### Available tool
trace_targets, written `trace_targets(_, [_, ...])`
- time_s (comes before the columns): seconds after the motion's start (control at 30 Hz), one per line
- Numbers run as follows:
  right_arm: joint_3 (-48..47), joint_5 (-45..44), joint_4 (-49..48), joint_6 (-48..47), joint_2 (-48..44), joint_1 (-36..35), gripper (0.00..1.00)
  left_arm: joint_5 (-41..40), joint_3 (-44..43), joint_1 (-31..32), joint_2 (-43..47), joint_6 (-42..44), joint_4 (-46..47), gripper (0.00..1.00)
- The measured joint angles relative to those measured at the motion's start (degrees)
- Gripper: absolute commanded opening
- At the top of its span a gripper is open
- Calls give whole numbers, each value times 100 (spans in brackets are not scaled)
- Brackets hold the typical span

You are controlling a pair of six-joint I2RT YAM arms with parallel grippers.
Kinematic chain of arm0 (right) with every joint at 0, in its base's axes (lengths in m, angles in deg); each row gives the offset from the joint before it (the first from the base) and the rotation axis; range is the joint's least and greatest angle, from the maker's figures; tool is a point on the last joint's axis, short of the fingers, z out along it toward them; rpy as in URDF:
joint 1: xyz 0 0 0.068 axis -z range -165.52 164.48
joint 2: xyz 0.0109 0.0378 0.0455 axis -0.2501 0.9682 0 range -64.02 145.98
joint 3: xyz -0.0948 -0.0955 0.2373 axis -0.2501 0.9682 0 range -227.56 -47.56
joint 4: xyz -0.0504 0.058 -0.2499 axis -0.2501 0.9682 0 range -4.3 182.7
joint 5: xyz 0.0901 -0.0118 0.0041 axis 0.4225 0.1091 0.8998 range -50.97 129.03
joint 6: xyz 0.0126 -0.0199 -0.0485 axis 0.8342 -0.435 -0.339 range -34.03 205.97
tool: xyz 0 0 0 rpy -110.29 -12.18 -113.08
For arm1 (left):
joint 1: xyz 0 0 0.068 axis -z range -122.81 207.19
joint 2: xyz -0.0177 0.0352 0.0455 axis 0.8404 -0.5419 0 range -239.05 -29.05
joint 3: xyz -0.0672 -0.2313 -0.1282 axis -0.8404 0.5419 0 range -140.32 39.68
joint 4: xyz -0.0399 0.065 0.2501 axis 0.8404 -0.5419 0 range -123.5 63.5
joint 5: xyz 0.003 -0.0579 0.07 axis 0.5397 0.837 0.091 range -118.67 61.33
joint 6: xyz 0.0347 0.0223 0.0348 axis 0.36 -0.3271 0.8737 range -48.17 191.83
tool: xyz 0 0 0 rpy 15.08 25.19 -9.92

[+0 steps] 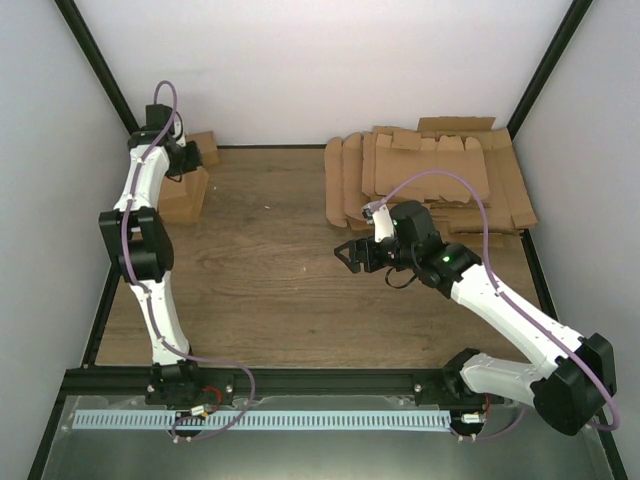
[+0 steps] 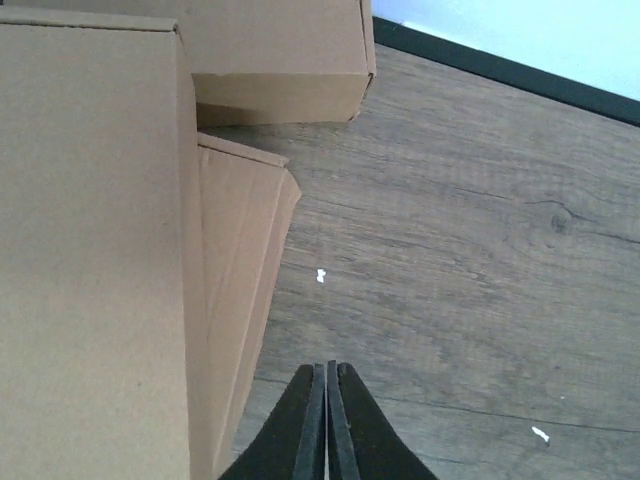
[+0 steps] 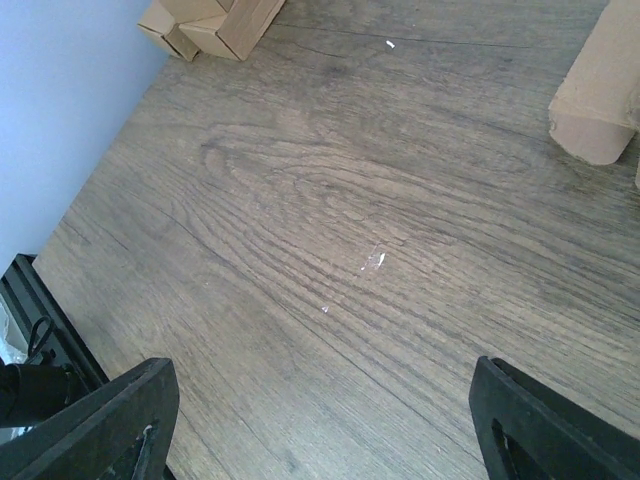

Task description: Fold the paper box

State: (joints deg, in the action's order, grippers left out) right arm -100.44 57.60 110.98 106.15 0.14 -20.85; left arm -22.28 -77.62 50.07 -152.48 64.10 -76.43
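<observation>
The wood-grain brown table top point(image 1: 270, 260) carried the whole work area. Beyond the right gripper point(image 1: 348, 256), toward the far right corner, lay the stack of flat brown die-cut cardboard blanks point(image 1: 430, 175) with flaps spread. A curled cardboard edge point(image 3: 600, 100), apparently part of that stack, showed ahead and to the right of that gripper's fingers point(image 3: 110, 420). Those fingers stood wide apart and held nothing. Only bare boards lay between them.

The paper box, a plain brown cardboard carton closed into a brick shape point(image 2: 90, 260), stood just to the left of the left gripper point(image 2: 327, 372), near the far left corner. Another closed carton lay tilted against its side toward the fingers. A third, smaller brown carton point(image 2: 280, 60) sat ahead of the fingers. Whether it touched the first could not be told. The left gripper's fingers were pressed together on nothing, apart from the carton.

Judgement: the fold appeared essentially complete, with the carton parked in the corner and no flap standing out. The next move calls for the right gripper to turn to the stack, pinch the top blank alone by one edge, and draw it onto the boards between the arms.

Small white paper scraps point(image 3: 372, 262) lay ahead of the right fingers.
</observation>
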Motion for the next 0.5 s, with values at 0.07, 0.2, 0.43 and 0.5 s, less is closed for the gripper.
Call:
trace_targets(0.07, [0, -26, 4, 0, -13, 0, 82, 17, -76, -9, -109, -17, 31, 4])
trace_targets(0.2, [-2, -87, 28, 2, -90, 0, 82, 103, -175, -15, -501, -61, 11, 4])
trace_targets(0.43, [0, -197, 149, 2, -199, 0, 82, -153, -232, -22, -1047, -188, -125, 4])
trace_targets(0.5, [0, -219, 184, 2, -214, 0, 82, -387, -251, -42, -1054, -262, -162, 4])
